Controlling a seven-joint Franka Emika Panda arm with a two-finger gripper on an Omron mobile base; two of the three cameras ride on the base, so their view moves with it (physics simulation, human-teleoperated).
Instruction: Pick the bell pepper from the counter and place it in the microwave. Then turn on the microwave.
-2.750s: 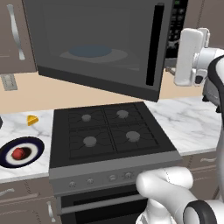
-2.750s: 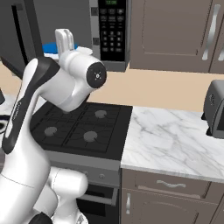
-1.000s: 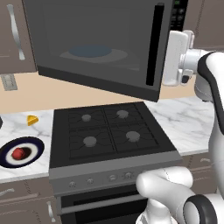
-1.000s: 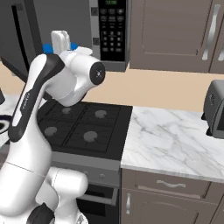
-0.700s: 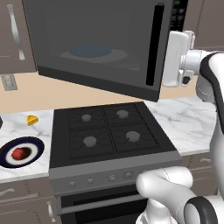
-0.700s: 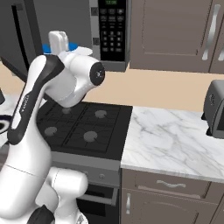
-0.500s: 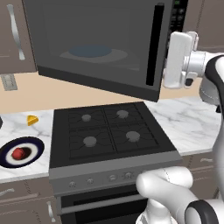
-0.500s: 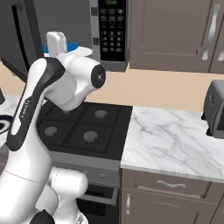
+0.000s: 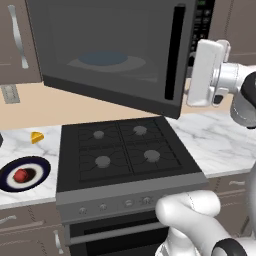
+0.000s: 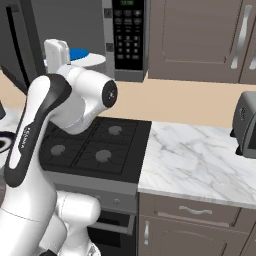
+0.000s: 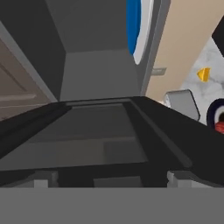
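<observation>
we see the microwave (image 9: 115,55) hanging over the stovetop (image 9: 127,152) with its wide glass door (image 9: 107,47) swung out toward us. through the glass the white turntable (image 9: 107,62) with its blue centre shows. in the right base view the keypad (image 10: 127,35) faces us beside the open cavity, and part of the turntable shows behind the arm.

our gripper (image 9: 206,72) is up high, at the free edge of the door, just right of its dark handle strip (image 9: 171,52). in the left base view it appears as a white block pointing left toward the door; whether it touches the door edge we cannot tell. in the hand view the two small finger tips (image 11: 43,180) sit far apart at the bottom, so the jaws stand wide with nothing between them. that view looks along the dark door edge toward the cavity, rolled on its side.

the pepper (image 9: 21,175) lies on a dark-rimmed plate (image 9: 24,173) on the counter (image 9: 25,150), left of the stovetop. it is well apart from the gripper: far below it and off to its left, across the whole stovetop. in the hand view a sliver of red shows at the right edge, inside the plate's rim. a yellow wedge (image 9: 36,137) lies on the counter just behind the plate. a toaster (image 10: 246,125) stands on the counter to the right.
</observation>
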